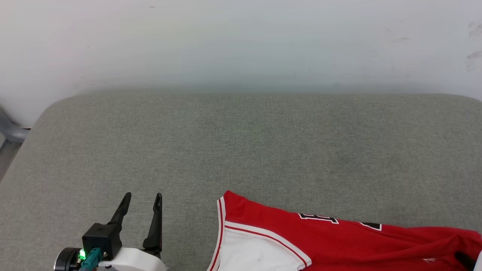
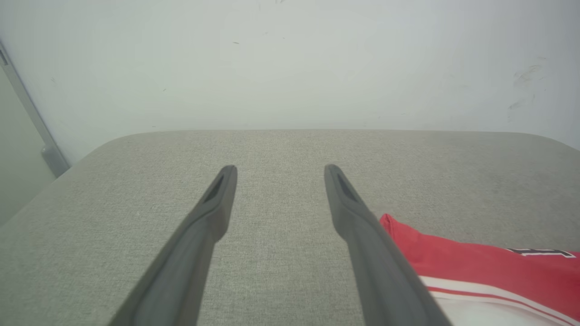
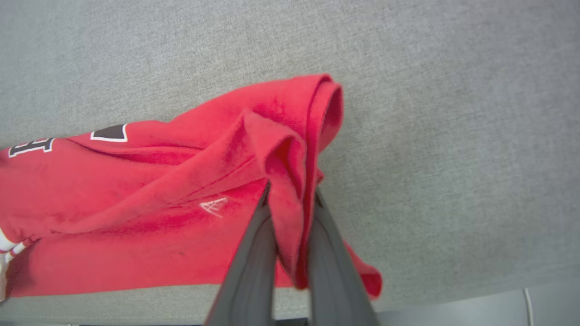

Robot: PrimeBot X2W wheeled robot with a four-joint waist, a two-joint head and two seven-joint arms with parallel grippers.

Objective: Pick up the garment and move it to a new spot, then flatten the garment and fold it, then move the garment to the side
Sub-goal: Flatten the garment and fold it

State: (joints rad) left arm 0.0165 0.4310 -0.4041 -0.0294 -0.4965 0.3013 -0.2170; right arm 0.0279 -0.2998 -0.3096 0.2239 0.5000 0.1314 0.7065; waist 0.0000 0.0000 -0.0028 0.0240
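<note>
The garment point(image 1: 339, 241) is a red jersey with a white, red-striped sleeve end and black white-outlined print, lying crumpled along the near edge of the grey surface, right of centre. In the right wrist view my right gripper point(image 3: 290, 194) is shut on a bunched red fold of the garment point(image 3: 158, 190), which is pinched between the two dark fingers. At the lower left of the head view my left gripper point(image 1: 142, 201) is open and holds nothing; it stands left of the garment's sleeve. The left wrist view has the garment point(image 2: 476, 267) just right of my left gripper point(image 2: 277, 174).
The grey fabric-covered surface point(image 1: 241, 150) has rounded far corners and ends at a pale wall point(image 1: 241, 41). A grey metal frame piece point(image 1: 11, 131) stands past its left edge. The surface's near edge point(image 3: 430, 299) lies close under my right gripper.
</note>
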